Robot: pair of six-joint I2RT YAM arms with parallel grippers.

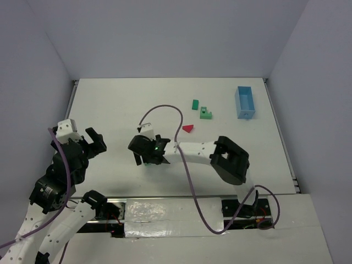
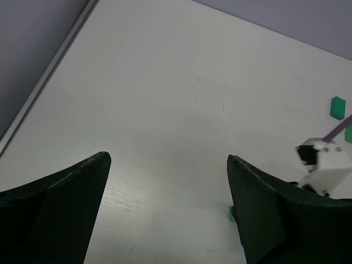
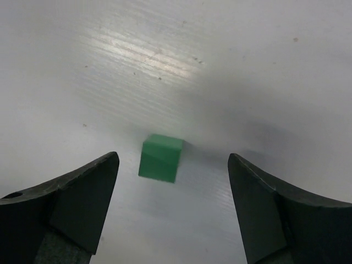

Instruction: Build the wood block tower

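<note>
One green cube [image 3: 160,158] loose between wide-spread fingers of the right gripper [image 3: 172,165], nearer one finger, so might get clipped and skid off on closing.

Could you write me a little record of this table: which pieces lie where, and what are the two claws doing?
Left gripper: open, nothing between its fingers
Right gripper: open, low over the table
Green cube: on the table between the right gripper's fingers, touching neither
Flat green block: farther back, lying alone
Notched green block: just right of the flat one
Red triangle: alone, nearer than those two
Blue box: far right
Tower: not yet begun
</note>
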